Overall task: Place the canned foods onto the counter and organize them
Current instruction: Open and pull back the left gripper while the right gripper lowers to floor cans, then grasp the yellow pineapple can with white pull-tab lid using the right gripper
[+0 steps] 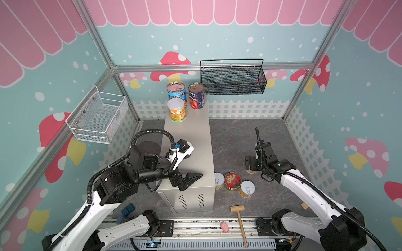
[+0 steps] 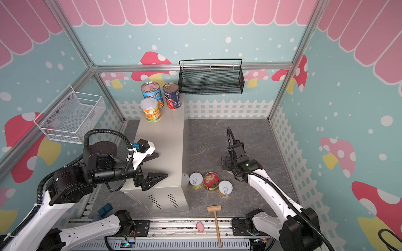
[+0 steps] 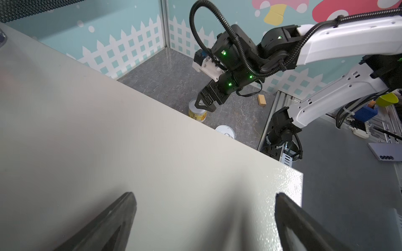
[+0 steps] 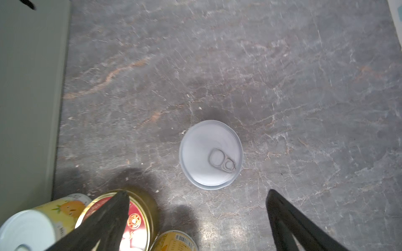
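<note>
Nearest me, three cans crowd together on the floor beside the surface (image 1: 191, 139): a yellow can (image 1: 219, 180), the red-lidded tin (image 1: 232, 181) and a second yellow can (image 1: 247, 188). They look to be touching or nearly so, which leaves little room for fingers. The tin is low and wide, so I judge it needs a grip across its rim, right down at floor level.

A little further in, my right claw (image 4: 196, 193) hangs spread and empty over the lone can (image 4: 210, 154), which stands upright and apart from the rest. That can is the easy one. I expect it to be rigid, fairly heavy for its size and slick on the label, so I would close across its side wall at mid-height and keep off the pull tab.

My left claw (image 3: 204, 194) hovers over the near end of the surface, also spread and empty.

At the far end of the surface stand a third yellow can (image 1: 176, 109), the Progresso (image 1: 176, 92) and the navy can (image 1: 196, 95), upright and close together.
</note>
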{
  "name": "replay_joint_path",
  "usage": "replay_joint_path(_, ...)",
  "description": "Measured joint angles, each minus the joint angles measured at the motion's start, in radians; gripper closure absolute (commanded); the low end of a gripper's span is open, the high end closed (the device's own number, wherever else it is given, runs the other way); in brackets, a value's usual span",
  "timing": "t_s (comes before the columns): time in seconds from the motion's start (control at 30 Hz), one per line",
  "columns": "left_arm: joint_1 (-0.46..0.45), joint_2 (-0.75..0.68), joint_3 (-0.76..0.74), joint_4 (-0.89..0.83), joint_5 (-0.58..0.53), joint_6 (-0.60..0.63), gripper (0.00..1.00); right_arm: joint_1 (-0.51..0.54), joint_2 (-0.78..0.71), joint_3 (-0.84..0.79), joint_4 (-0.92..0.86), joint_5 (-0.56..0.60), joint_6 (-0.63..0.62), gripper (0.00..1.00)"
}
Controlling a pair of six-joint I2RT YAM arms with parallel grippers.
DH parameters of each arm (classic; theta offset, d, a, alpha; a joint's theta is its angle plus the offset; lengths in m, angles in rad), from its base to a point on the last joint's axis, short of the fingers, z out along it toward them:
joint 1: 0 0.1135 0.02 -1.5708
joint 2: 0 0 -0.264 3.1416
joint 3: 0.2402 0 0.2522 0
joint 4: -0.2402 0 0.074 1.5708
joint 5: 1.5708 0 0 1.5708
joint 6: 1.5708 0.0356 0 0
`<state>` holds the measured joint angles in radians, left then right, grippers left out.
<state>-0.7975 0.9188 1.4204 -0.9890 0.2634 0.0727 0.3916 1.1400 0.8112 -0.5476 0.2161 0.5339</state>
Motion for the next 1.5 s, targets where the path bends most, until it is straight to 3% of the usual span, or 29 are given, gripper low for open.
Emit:
replay_joint_path(0.5,-0.002,0.005,-0.043,0.034,-0.004,0.041,0.0,-0.046,0.179,-0.083,0.196,0.002,0.048,0.02)
replay_joint_path(0.97,-0.004,0.127,0.031,0.043,0.102,0.063,0.0,-0.053,0.232,-0.104,0.29,-0.02,0.043,0.12)
replay_joint_path(1.5,-0.053,0.221,0.099,0.042,0.106,0.066,0.0,-0.057,0.285,-0.088,0.313,-0.021,0.001,0.26)
